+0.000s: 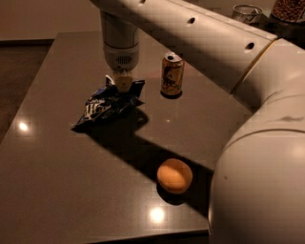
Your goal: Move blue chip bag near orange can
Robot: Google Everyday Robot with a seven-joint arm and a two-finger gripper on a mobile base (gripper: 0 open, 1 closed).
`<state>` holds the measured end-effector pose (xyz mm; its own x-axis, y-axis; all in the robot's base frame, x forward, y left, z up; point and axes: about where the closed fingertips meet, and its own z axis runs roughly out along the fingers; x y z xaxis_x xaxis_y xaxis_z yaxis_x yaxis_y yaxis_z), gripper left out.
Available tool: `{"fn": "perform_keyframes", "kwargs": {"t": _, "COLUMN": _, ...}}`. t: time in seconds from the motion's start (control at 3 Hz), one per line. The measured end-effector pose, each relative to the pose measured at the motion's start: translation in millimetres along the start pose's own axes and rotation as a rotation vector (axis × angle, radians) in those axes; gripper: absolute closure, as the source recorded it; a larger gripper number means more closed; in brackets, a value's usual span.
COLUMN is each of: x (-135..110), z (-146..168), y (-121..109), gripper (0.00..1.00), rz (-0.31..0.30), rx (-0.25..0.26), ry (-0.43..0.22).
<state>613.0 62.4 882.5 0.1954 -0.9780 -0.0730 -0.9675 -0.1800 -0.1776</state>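
The blue chip bag (106, 104) is a crinkled dark-blue foil bag with white lettering, lying left of centre on the dark table (52, 181). My gripper (123, 84) comes down from above and is shut on the bag's upper right corner. The bag's left end trails on the table. The orange can (172, 74) stands upright to the right of the gripper, about a can's width from the bag's near corner. My white arm runs across the top and right of the view.
A round orange fruit (175, 176) lies on the table near its front edge. A glass (247, 11) and a jar of brown pieces (288, 9) stand at the far right back. The table's left and front edges are in view.
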Motion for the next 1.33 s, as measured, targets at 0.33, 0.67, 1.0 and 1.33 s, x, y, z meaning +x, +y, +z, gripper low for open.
{"fn": "perform_keyframes", "kwargs": {"t": 0.33, "x": 35.5, "z": -0.3, "y": -15.7, "gripper": 0.96, "rz": 0.058, "rx": 0.003, "ry": 0.063}}
{"fn": "perform_keyframes", "kwargs": {"t": 0.67, "x": 59.0, "z": 1.1, "y": -22.0, "gripper": 0.74, "rz": 0.103, "rx": 0.005, "ry": 0.098}}
{"fn": "perform_keyframes", "kwargs": {"t": 1.0, "x": 77.8, "z": -2.1, "y": -22.0, "gripper": 0.52, "rz": 0.149, "rx": 0.011, "ry": 0.104}}
{"fn": "perform_keyframes", "kwargs": {"t": 1.33, "x": 75.8, "z": 0.3, "y": -25.8, "gripper": 0.29, "rz": 0.147, "rx": 0.023, "ry": 0.097}}
